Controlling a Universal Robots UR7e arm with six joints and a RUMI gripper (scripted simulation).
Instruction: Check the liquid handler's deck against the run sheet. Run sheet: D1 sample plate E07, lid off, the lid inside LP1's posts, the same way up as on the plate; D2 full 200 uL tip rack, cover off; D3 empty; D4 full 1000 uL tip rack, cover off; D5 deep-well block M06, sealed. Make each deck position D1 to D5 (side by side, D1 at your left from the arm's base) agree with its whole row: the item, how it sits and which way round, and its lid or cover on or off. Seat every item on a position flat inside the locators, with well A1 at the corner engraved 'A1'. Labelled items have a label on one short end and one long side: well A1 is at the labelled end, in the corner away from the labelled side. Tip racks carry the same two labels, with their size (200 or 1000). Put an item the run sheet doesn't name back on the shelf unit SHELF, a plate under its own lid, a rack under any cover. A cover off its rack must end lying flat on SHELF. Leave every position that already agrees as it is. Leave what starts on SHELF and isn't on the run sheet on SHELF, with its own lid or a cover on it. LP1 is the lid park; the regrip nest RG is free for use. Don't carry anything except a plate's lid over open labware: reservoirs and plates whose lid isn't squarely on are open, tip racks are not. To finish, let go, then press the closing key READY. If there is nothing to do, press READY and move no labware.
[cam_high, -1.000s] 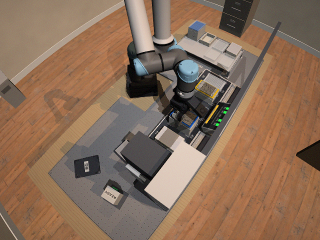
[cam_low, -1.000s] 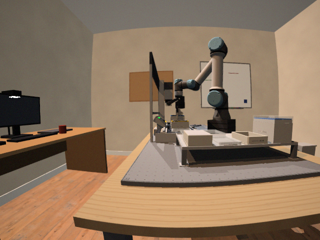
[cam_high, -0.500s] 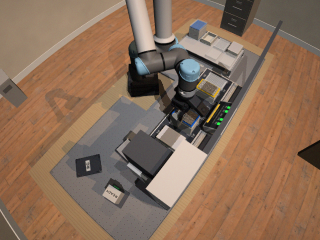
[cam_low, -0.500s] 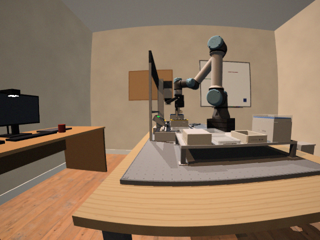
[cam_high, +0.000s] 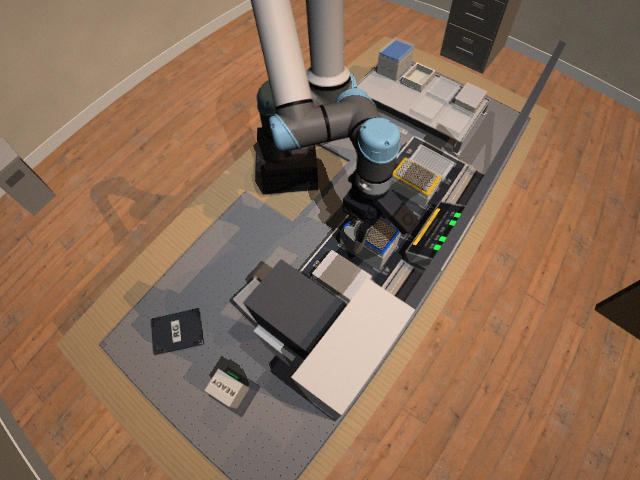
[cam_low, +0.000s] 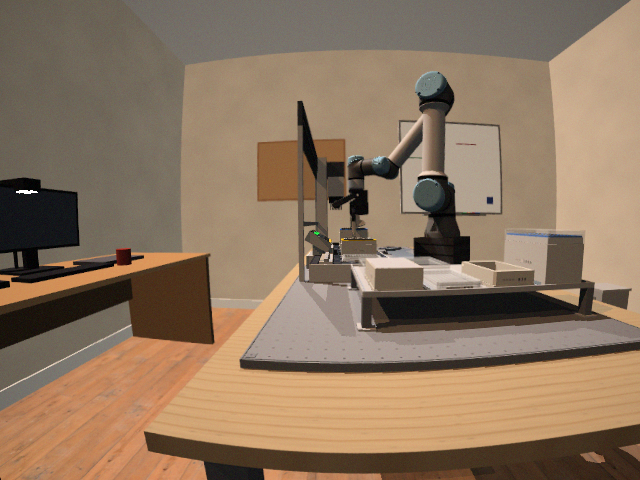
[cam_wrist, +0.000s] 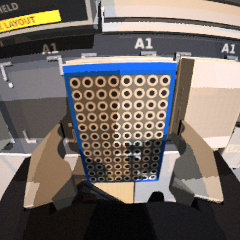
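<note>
A blue-framed tip rack (cam_wrist: 120, 127), uncovered and full of tips, sits on a deck position under an engraved A1; it also shows in the top view (cam_high: 381, 235). My gripper (cam_wrist: 120, 122) is open, one finger on each long side of the rack with a gap on both sides. It also shows in the top view (cam_high: 361, 235) and the exterior view (cam_low: 356, 227). A beige block (cam_wrist: 210, 100) sits on the position to the rack's right. The position to its left (cam_wrist: 35, 100) is bare. A yellow-framed tip rack (cam_high: 416, 174) and a clear plate (cam_high: 438, 160) sit further along the deck.
The shelf unit (cam_high: 429, 100) holds a blue-topped box (cam_high: 395, 57), an open tray (cam_high: 417, 75) and flat lids. A dark housing (cam_high: 294, 304) and a white box (cam_high: 354, 346) stand past the deck. The RG nest (cam_high: 176, 330) and READY key (cam_high: 227, 388) lie on the mat.
</note>
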